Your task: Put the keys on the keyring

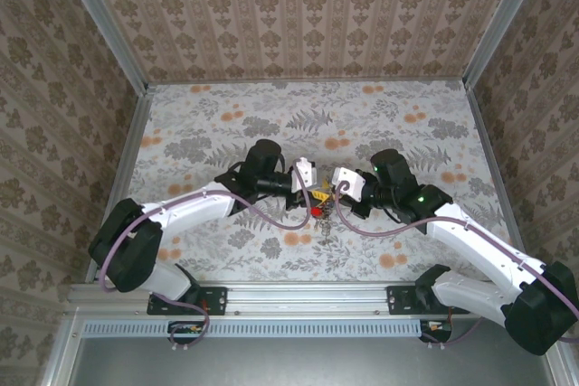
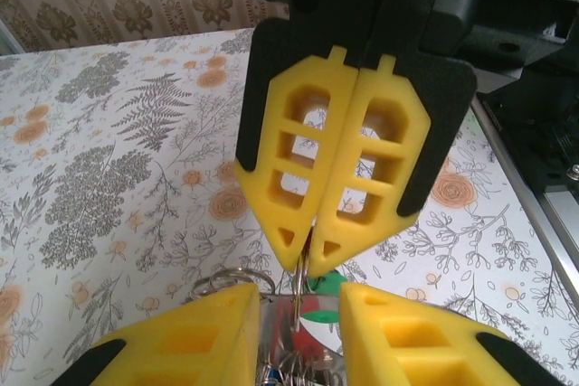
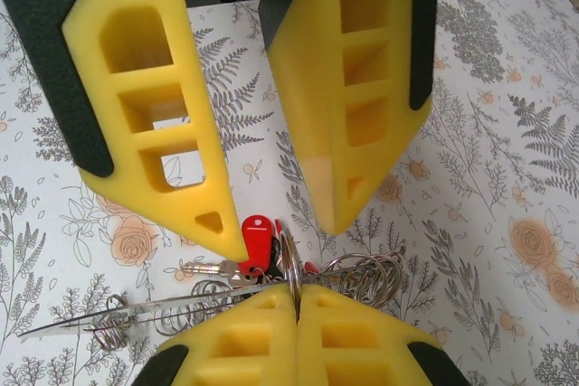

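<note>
A thin metal ring, the keyring [image 3: 291, 264], stands on edge, and my right gripper [image 3: 297, 296] is shut on its upper part. Seen from the left wrist, the right gripper [image 2: 303, 255] pinches the keyring [image 2: 300, 291] at its tips. My left gripper [image 2: 298, 314] is open, with a finger on each side of the ring and a shiny metal surface in the gap. From the right wrist, the left gripper [image 3: 288, 237] hangs open above the ring. A red key [image 3: 256, 240] lies by one left fingertip. A green key [image 2: 339, 282] sits behind the ring. Both grippers [image 1: 317, 196] [image 1: 336, 189] meet at the table's middle.
More linked metal rings [image 3: 366, 277] and a wire coil [image 3: 190, 314] lie tangled with the keys, along with a long flat metal strip [image 3: 109, 318]. The floral table [image 1: 271, 115] is walled at the back and both sides, with the metal rail [image 1: 308, 300] at the near edge.
</note>
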Robot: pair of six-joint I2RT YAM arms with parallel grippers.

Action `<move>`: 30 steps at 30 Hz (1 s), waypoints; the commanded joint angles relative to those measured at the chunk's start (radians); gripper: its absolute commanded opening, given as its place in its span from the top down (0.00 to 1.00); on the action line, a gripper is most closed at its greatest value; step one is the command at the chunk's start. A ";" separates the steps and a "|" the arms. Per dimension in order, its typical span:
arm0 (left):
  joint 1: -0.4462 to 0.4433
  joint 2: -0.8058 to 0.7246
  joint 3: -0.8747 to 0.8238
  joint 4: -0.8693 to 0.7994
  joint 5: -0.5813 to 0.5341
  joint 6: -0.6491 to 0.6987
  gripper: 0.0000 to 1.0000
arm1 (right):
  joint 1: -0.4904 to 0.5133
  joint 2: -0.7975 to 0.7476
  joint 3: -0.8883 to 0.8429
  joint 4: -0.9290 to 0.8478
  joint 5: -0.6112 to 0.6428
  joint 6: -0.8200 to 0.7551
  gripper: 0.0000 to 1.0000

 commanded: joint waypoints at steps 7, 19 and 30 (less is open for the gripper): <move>-0.024 0.027 0.033 -0.082 -0.005 0.083 0.76 | -0.001 -0.015 0.029 0.056 -0.053 0.015 0.98; -0.036 0.022 0.024 -0.036 -0.014 0.059 1.00 | -0.001 -0.022 0.037 0.032 -0.055 0.005 0.96; -0.021 0.003 -0.067 0.260 0.073 -0.113 1.00 | -0.055 -0.053 -0.069 0.182 -0.138 0.130 0.76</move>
